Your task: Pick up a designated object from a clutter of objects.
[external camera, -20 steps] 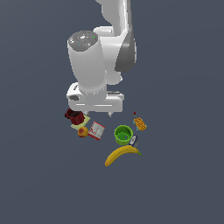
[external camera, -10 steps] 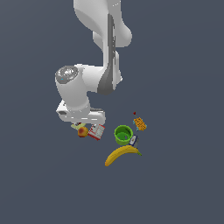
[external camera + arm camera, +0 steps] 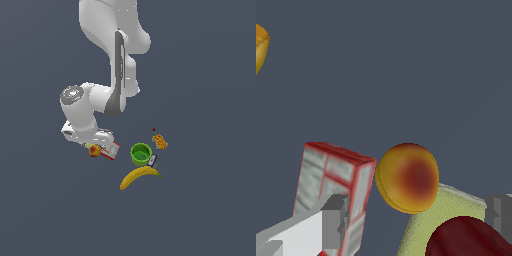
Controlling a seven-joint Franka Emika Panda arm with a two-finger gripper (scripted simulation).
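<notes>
The peach-like fruit [image 3: 407, 177], orange-yellow with a red blush, lies between the red-white flat box [image 3: 331, 187] and the dark red mug [image 3: 471, 237]. In the exterior view the fruit [image 3: 94, 150] shows just under the arm's hand, next to the flat box [image 3: 111, 150]. My gripper [image 3: 417, 217] is open and empty; its two grey fingers [image 3: 335, 220] stand wide apart, with the fruit just beyond the gap between them. The green cup [image 3: 140, 154], banana [image 3: 140, 176] and orange box [image 3: 159, 141] lie toward the exterior view's right. The mug is hidden by the arm in the exterior view.
A pale yellow-green item [image 3: 456, 207] lies under the mug, touching the fruit's side. A small bluish item [image 3: 152, 160] sits beside the green cup. One end of the banana [image 3: 260, 47] shows in the wrist view. All rests on a dark grey floor [image 3: 210, 210].
The arm has swung toward the exterior view's left and come down over the fruit and flat box. The dark red mug is now hidden behind the hand. The objects have not moved.
</notes>
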